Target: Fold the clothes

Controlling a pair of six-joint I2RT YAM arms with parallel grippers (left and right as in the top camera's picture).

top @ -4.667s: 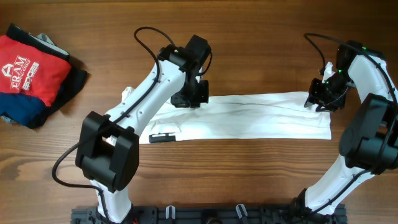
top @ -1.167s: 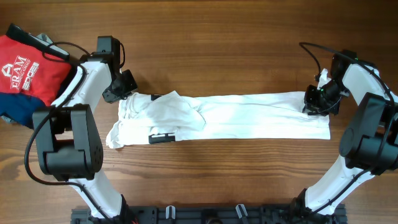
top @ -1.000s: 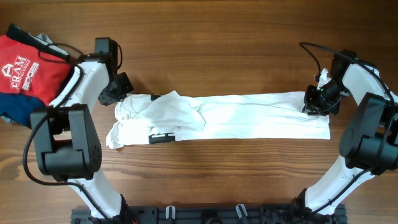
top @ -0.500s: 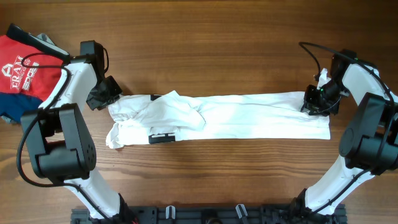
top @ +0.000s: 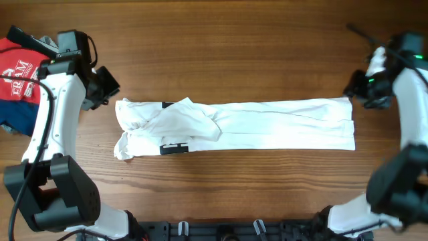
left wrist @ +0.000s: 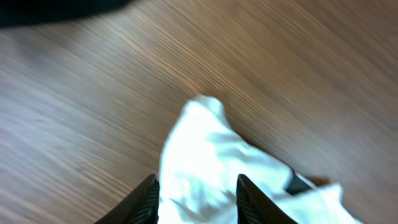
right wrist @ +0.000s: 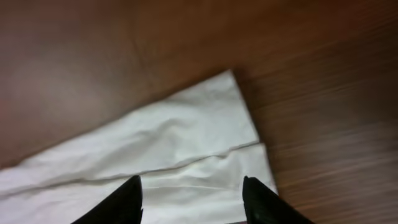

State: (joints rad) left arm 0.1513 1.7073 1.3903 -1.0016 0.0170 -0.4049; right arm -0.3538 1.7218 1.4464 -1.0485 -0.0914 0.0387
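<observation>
- One white shirt (top: 267,125) lies as a long strip on the wooden table (top: 234,40), across the middle of the overhead frame.
- Its long axis runs left to right, almost level with the frame's lower edge. The right end is flat and squared off, while the left end is bunched and rumpled.
- One small black label patch (top: 174,148) sits on the strip's lower edge, left of centre.
- You have two grippers in view, one off each end of the strip.
- Your left gripper (top: 109,86) hangs at the left of the frame, just beyond the shirt's upper left corner and clear of the cloth. In the left wrist view its fingers (left wrist: 147,200) are spread with nothing pinched, and the rumpled white end lies below them.
- Your right gripper (top: 353,90) hangs at the right of the frame, just above the shirt's upper right corner. In the right wrist view its fingers (right wrist: 129,199) stand wide apart and released, over the squared corner.
- Two folded garments sit in the upper left corner, a red one with a white logo (top: 23,67) on a navy one (top: 17,119). The left arm partly hides them.
</observation>
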